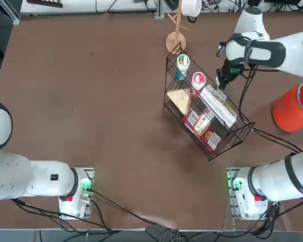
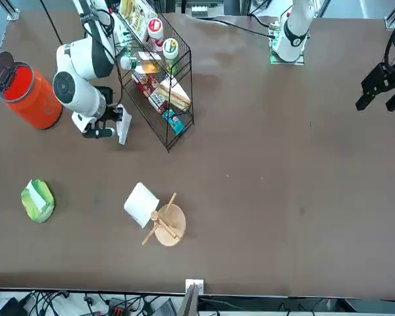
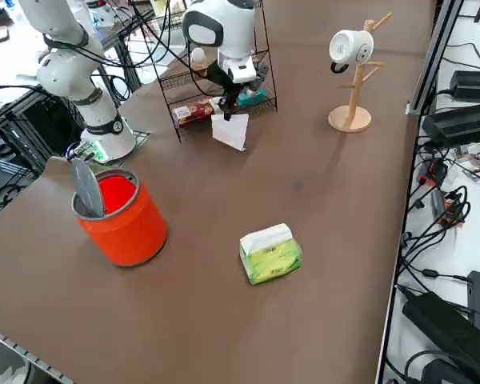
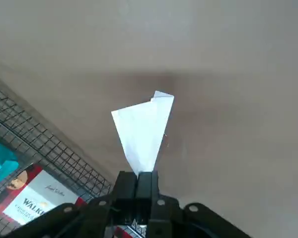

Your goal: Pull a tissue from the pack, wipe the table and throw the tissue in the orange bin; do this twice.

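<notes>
One tissue (image 4: 143,130) hangs from the right gripper (image 4: 147,174)

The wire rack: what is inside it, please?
In the wire rack stand two round-lidded containers, beside a long white box and some packets. What lies beneath them is partly in view.

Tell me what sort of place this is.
Probably a robotics lab: a robot arm is bolted by a big brown table, its pincer pinching a tissue, with loose cables and electronics alongside.
</notes>
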Robot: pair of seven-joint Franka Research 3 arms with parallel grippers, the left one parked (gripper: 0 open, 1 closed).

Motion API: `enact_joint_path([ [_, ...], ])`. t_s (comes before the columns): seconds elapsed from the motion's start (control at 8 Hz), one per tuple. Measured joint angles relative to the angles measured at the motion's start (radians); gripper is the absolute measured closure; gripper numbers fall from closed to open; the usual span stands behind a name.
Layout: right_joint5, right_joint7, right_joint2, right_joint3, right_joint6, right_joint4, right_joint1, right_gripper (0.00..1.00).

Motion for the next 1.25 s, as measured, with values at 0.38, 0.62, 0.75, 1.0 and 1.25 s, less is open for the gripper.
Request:
enact_joint_path([
  [0.38,0.000,0.003,0.036,0.000,0.026,-0.011,0.006,0.99],
  [0.62,0.000,0.004,0.066,0.000,0.064,-0.011,0.007,0.99],
  [0.75,0.000,0.012,0.081,0.000,0.082,-0.011,0.007,0.99],
  [1.0,0.000,0.026,0.105,0.000,0.094,-0.011,0.013,0.99],
  [1.25,-0.001,0.027,0.111,-0.001,0.095,-0.013,0.018,0.99],
])
